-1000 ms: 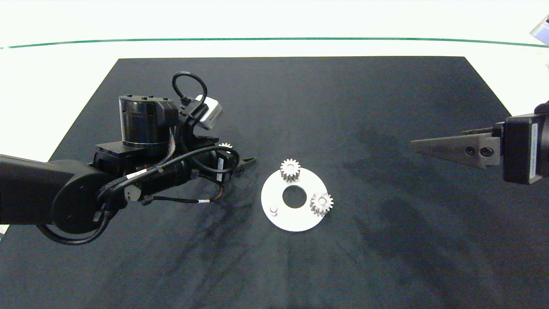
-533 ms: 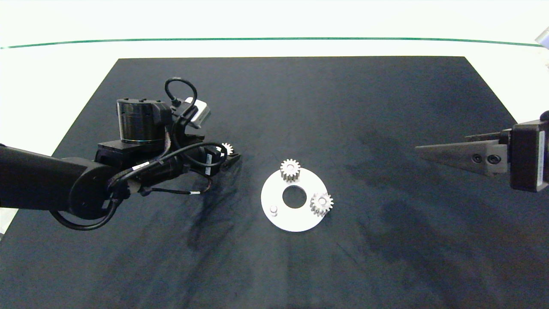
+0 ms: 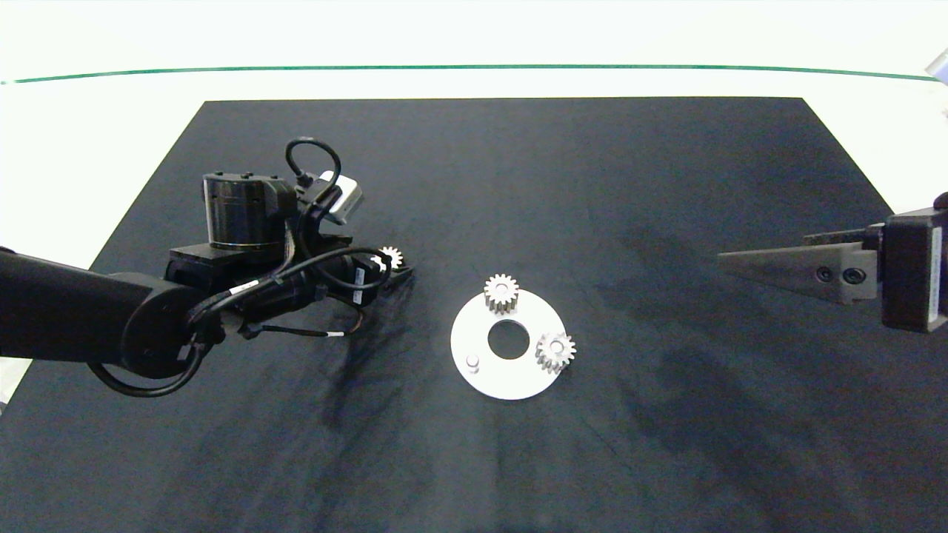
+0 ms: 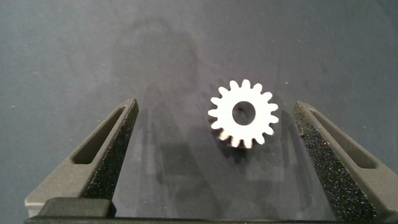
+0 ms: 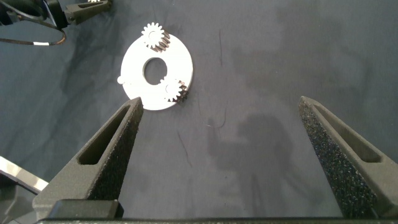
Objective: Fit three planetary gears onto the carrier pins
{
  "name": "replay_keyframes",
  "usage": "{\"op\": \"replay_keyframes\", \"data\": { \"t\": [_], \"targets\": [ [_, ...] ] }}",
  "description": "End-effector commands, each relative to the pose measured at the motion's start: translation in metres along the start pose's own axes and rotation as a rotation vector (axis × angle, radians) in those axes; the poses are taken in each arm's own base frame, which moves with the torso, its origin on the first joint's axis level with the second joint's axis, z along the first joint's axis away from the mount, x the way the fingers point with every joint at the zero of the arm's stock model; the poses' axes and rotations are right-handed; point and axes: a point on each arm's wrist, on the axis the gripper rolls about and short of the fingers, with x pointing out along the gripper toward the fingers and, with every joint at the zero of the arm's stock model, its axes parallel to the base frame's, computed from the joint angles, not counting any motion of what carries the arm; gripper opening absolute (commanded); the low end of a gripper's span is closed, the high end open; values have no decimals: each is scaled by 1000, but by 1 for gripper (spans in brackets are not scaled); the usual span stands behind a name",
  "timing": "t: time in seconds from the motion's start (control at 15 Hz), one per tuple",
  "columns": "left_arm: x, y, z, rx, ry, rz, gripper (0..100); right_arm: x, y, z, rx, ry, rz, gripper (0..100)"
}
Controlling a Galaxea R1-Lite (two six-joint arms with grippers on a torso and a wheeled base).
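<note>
Two gears sat on their pins already: one (image 3: 501,292) at the far side of the disc (image 3: 511,381), the other (image 3: 555,350) at its right edge. The third pin (image 3: 472,362) stood bare at the near left of the disc, so I judged the job two thirds done.

The last gear (image 4: 243,114) lay flat on the dark mat (image 3: 518,185), well to the left of the disc. I had the left gripper (image 4: 217,149) down over it with its fingers spread wide, one to each side and neither touching the teeth. The gear sat nearer one finger (image 4: 329,158) than the other, so I reckoned a closing grip would nudge it sideways before it seated between the pads.

What remained, as I saw it: close on that gear, lift it, carry it across to the bare pin, and lower the bore onto it. The alignment would be the tricky part, since the bore is small and the pin short.

The right gripper (image 5: 217,155) hung idle, open and empty, off to the right of the disc and well apart from it.
</note>
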Motion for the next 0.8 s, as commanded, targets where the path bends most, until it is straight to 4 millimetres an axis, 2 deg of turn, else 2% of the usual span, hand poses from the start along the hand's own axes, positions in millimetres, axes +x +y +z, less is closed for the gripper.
{"op": "replay_keyframes", "data": {
  "t": [0.07,0.8],
  "targets": [
    [-1,-1,-1,1,2,-1,93,1,0,-1,0,7,0,100],
    [5,-11,-5,10,18,-20,71,2,0,0,3,6,1,100]
  ]
}}
